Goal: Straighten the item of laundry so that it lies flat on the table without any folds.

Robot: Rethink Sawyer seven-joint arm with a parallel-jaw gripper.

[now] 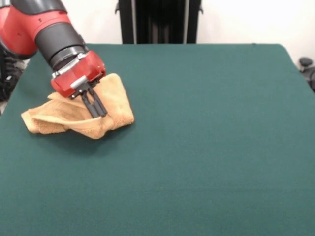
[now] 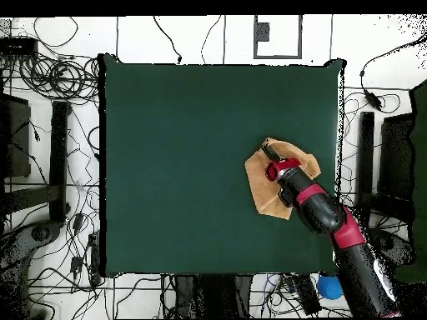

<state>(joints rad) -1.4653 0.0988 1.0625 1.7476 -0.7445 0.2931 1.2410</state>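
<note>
The golden-tan towel [image 1: 117, 105] lies crumpled in folds near the left edge of the dark green table [image 1: 206, 147] in the front view. In the overhead view the towel [image 2: 262, 188] is at the table's [image 2: 183, 167] right side. My gripper [image 1: 99, 113] comes down from the red and black arm onto the middle of the towel. Its two dark fingers [image 1: 92, 105] stand close together, pinched on a fold of the cloth. In the overhead view the gripper [image 2: 269, 152] is over the towel's upper part and hides some of it.
The arm [image 1: 54, 34] reaches in from the upper left in the front view. Cables and stands [image 2: 58, 125] lie on the floor around the table in the overhead view. A blue object [image 2: 329, 287] sits near the robot's base.
</note>
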